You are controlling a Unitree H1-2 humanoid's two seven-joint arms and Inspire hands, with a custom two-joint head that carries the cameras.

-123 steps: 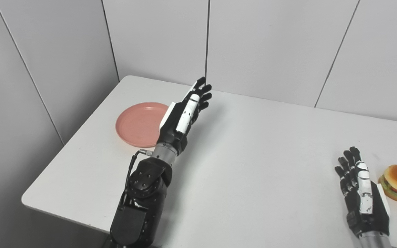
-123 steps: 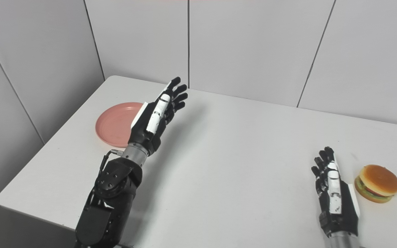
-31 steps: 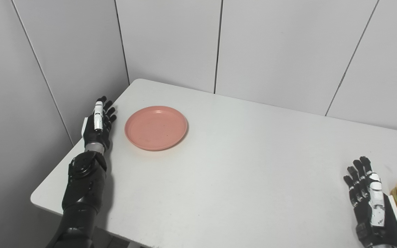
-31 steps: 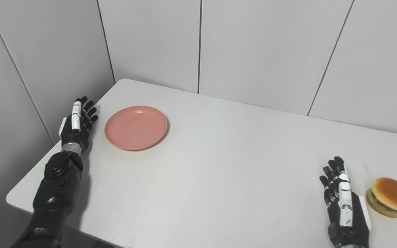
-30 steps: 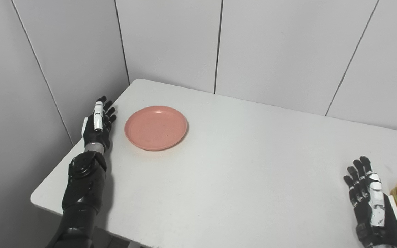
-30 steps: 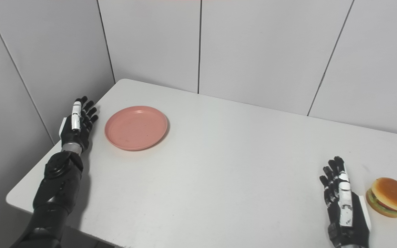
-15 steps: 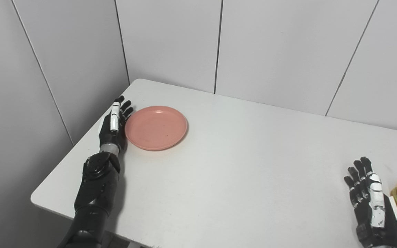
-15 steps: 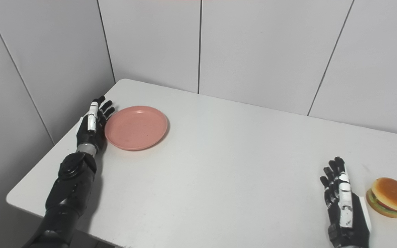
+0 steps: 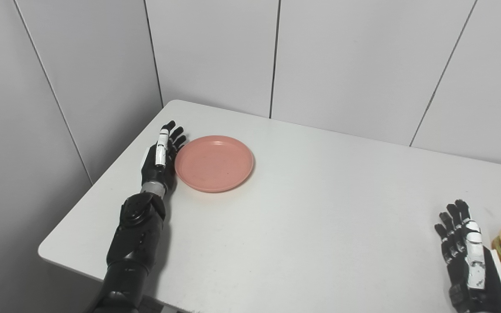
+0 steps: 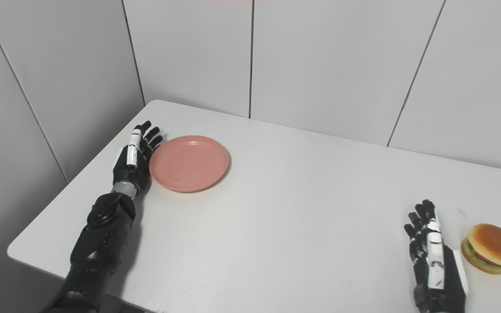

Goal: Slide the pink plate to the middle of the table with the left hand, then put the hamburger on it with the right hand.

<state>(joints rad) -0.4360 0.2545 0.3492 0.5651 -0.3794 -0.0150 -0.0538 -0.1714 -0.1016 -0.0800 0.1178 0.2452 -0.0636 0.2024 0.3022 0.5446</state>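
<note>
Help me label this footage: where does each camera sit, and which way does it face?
Left eye view: on the head, looking down at the white table; shows the left hand beside the pink plate, and the right hand.
Right eye view: on the head, slightly to the right, same downward look; both arms show, and the whole hamburger.
Shared: table, plate, hamburger, both hands, grey wall panels.
</note>
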